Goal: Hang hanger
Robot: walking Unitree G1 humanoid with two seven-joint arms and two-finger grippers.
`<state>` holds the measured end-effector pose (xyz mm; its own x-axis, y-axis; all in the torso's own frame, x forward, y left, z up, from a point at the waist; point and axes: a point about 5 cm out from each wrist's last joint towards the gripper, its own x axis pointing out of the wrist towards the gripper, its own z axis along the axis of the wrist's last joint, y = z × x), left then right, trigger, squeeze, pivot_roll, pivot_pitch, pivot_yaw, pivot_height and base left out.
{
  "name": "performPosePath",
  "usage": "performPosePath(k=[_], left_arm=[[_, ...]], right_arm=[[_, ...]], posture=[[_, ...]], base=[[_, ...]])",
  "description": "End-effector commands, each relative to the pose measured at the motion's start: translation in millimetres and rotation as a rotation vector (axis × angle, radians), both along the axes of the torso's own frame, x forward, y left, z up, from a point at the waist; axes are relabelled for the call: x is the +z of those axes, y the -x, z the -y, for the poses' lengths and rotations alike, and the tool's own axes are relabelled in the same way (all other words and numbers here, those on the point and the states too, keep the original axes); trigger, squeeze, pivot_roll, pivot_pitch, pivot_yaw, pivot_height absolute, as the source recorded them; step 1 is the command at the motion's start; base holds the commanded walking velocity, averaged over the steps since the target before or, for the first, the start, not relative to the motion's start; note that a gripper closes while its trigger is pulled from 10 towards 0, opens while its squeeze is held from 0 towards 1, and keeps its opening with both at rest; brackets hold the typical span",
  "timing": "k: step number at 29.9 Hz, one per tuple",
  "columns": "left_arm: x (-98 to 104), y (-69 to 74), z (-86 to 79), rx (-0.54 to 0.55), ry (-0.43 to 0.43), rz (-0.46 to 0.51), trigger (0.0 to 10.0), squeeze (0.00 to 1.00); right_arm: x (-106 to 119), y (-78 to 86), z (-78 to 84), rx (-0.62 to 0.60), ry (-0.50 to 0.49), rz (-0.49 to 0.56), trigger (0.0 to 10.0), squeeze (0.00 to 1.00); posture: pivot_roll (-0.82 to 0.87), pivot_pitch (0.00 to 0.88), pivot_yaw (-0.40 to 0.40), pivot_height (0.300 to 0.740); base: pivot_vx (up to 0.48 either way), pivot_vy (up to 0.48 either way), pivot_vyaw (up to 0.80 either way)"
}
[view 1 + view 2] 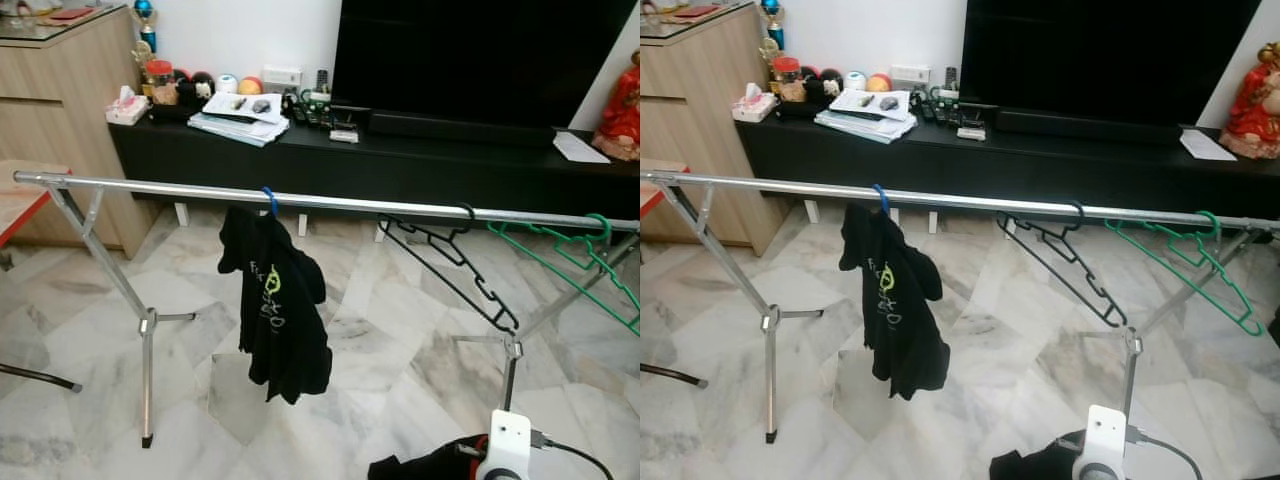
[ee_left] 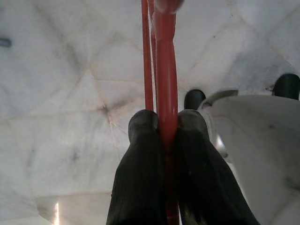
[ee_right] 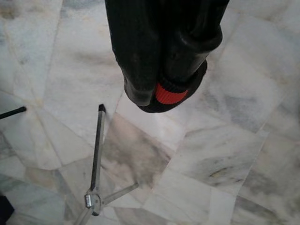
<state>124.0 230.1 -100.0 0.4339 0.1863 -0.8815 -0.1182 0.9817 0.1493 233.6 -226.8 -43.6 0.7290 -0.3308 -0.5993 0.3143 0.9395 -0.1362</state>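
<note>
Your left gripper [image 2: 166, 126] is clenched on the red hanger [image 2: 165, 70]; your right gripper [image 3: 161, 91] grasps a black shirt with red trim. Black shirt [image 1: 272, 300] at 11 o'clock on the rail [image 1: 340, 203], black hanger [image 1: 455, 262] at 1, green hanger [image 1: 575, 258] at 2.

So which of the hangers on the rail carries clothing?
The blue hanger, leftmost on the rail, carries a black shirt; the black hanger and green hanger hang bare.
</note>
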Motion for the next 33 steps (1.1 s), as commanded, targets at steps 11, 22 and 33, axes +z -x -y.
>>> performPosePath(k=[11,22,33], left_arm=[[-3,-2.2,14.7,-0.026,-0.01,-0.028,10.0,0.0],[2,27.0,-31.8,0.004,-0.048,-0.043,10.0,0.0],[8,51.4,-60.8,0.033,-0.066,-0.063,10.0,0.0]], right_arm=[[5,-4.5,3.4,-0.011,0.002,0.034,10.0,0.0],[9,-10.1,3.8,-0.025,-0.004,0.065,10.0,0.0],[13,-14.4,5.5,-0.042,-0.016,0.09,10.0,0.0]], posture=[[0.11,0.0,-0.037,0.74],[0.11,0.0,-0.034,0.74],[0.11,0.0,-0.037,0.74]], base=[[-0.181,0.0,0.0],[-0.324,0.0,0.0],[-0.334,0.0,0.0]])
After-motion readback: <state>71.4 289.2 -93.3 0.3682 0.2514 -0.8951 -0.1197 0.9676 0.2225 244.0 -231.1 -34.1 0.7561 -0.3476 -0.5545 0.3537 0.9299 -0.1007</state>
